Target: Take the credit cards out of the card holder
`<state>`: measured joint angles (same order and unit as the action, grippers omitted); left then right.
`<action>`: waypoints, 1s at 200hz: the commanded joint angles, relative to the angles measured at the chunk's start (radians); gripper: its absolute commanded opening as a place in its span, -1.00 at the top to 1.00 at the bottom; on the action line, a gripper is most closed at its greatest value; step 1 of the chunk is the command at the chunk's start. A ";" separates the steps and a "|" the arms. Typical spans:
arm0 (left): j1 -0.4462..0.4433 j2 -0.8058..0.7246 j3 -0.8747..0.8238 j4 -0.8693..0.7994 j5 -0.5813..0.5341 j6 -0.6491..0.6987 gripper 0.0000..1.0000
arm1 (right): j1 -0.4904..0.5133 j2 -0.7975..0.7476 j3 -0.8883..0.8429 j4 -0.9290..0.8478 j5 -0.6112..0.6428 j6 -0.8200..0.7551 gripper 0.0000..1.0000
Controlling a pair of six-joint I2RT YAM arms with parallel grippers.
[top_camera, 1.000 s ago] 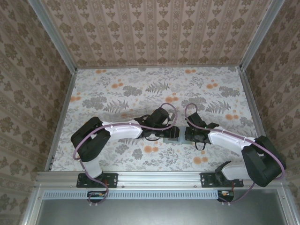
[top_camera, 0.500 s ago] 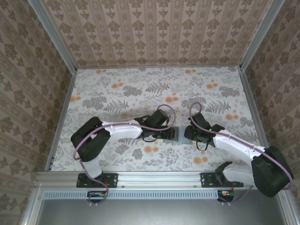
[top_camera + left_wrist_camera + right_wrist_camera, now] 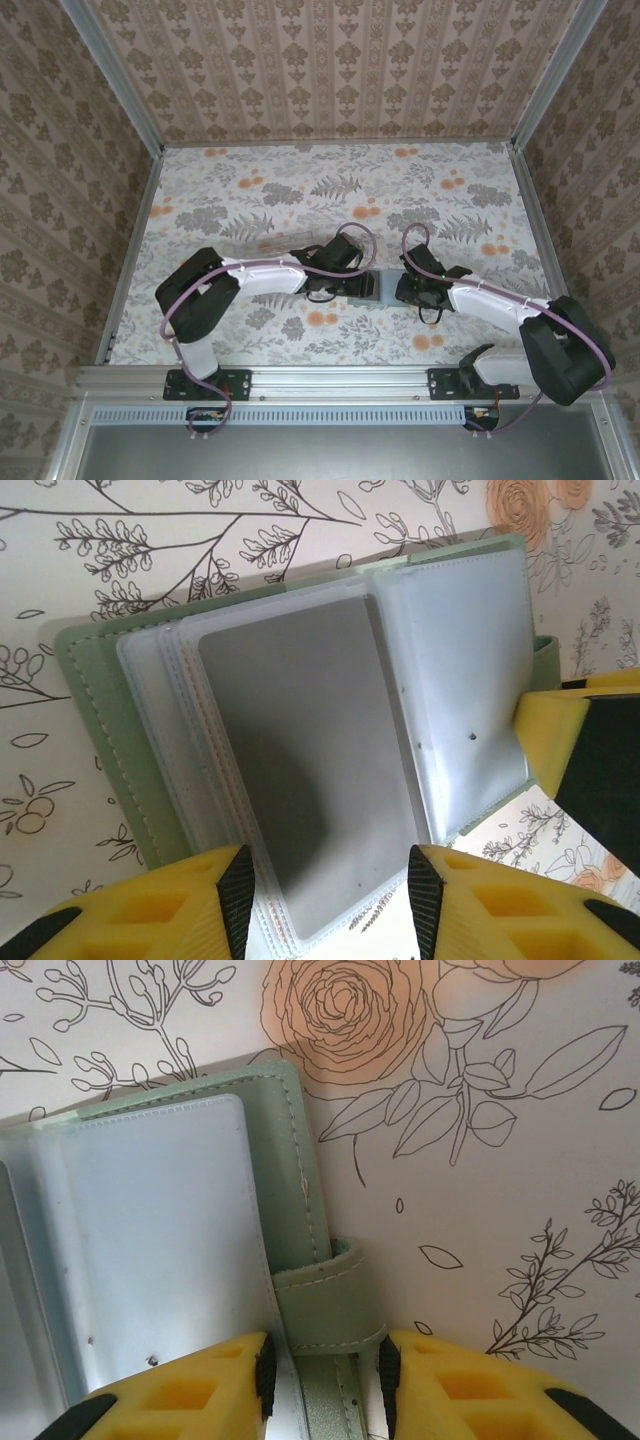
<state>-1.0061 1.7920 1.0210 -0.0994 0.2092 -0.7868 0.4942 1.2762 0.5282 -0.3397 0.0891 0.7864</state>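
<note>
The card holder [image 3: 369,287] lies open on the floral table between my two grippers. In the left wrist view its grey-green cover [image 3: 95,720] frames a stack of clear sleeves, and a dark grey credit card [image 3: 300,750] sits in the front sleeve. My left gripper [image 3: 328,900] is open, its pads either side of the sleeves' lower end. My right gripper [image 3: 325,1375] is open astride the holder's closing strap [image 3: 325,1305], with one finger over the right flap [image 3: 160,1250]. That fingertip [image 3: 556,732] rests at the flap's edge.
A faint clear plastic case [image 3: 262,244] lies behind the left arm. Patterned walls and metal rails [image 3: 132,262] box in the table on three sides. Open floral table [image 3: 330,190] stretches behind both grippers.
My right gripper has spread its jaws and shifted slightly at the holder's right edge while its arm swung. The left gripper has barely moved.
</note>
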 commanded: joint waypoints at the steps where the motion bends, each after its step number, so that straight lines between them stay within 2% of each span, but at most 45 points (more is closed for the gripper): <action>1: 0.008 0.027 0.024 -0.021 0.007 -0.010 0.05 | -0.004 0.009 -0.016 0.007 -0.025 0.010 0.28; 50: 0.008 0.039 0.027 -0.009 0.023 -0.014 0.05 | -0.004 0.006 -0.019 0.010 -0.028 0.010 0.27; 96: 0.004 0.041 0.008 0.097 0.092 -0.026 0.05 | -0.004 0.011 -0.020 0.014 -0.032 0.010 0.28; 200: -0.005 0.030 0.011 0.153 0.143 -0.032 0.02 | -0.005 0.006 -0.023 0.012 -0.030 0.010 0.28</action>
<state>-1.0061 1.8332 1.0225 -0.0059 0.3004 -0.8089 0.4923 1.2762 0.5259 -0.3367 0.0784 0.7864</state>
